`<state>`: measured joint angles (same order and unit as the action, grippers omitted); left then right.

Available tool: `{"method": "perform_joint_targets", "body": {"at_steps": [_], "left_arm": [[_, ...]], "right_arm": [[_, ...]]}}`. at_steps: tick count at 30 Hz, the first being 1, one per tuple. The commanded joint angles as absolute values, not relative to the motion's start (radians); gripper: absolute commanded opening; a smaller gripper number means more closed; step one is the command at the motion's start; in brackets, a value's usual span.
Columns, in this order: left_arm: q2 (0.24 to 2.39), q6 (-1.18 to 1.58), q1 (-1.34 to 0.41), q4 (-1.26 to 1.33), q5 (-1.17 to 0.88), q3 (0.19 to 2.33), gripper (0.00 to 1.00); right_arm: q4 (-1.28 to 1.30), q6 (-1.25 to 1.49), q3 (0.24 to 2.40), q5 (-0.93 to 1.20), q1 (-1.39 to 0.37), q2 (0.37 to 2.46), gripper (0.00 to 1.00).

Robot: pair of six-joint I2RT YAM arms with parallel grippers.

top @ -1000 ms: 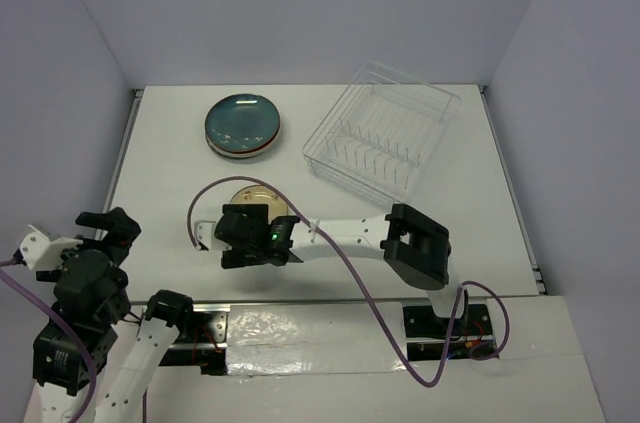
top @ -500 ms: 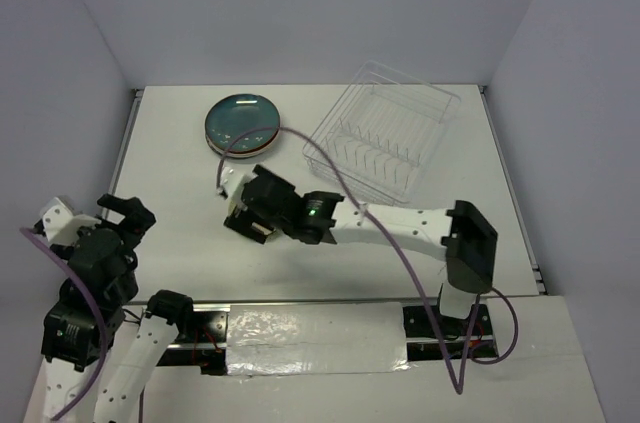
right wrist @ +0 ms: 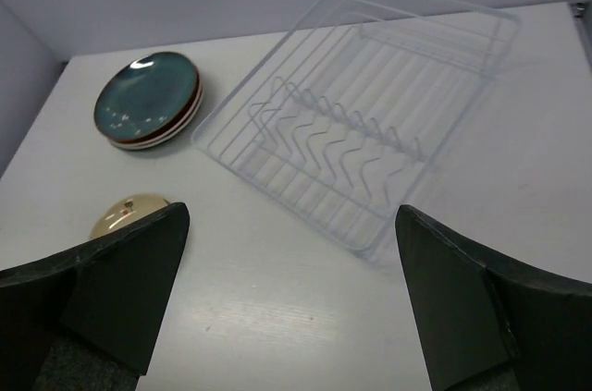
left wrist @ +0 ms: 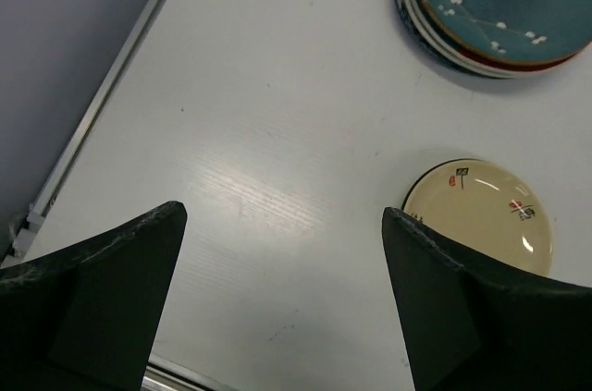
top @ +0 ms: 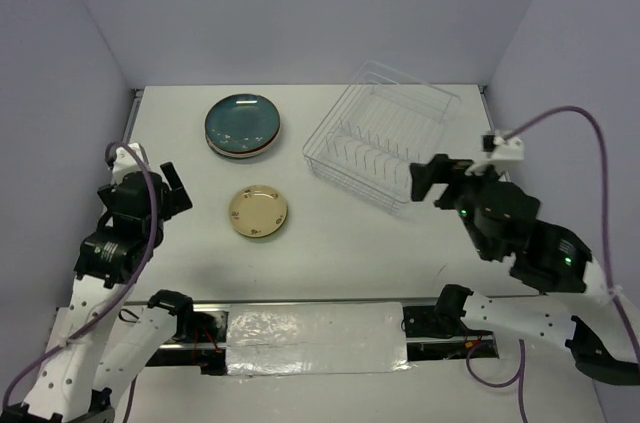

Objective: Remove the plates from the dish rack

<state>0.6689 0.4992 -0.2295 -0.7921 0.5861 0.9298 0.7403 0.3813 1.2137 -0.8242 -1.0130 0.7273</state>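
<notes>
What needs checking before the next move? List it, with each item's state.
1. Rack emptied: ok, no plate stands in it.
2. Left gripper free: ok, open, nothing between its fingers.
3. Right gripper free: ok, open, nothing between its fingers.
4. Stack settled: ok, it lies flat left of the rack, with a teal plate on top.
5. Tan plate on the stack: not ok, it lies alone, apart from the stack and nearer the bases.
6. Grippers clear of things: ok, neither touches the rack, stack or tan plate.
</notes>
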Motion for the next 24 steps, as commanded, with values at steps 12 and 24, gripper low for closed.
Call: {"method": "perform_joint_targets", "body": {"at_steps": [12,24], "left_arm": [[0.431,0.302,-0.225,-0.808,0.445,1.037,0.99],[0.371,0.299,-0.225,-0.853,0.506,1.058,0.99]], "right_arm": [[1.074,0.396,1.282,-0.983,-1.011,0.48,1.0],[1.078,0.405,1.261,-0.971,-1.009,0.471,1.0]]}}
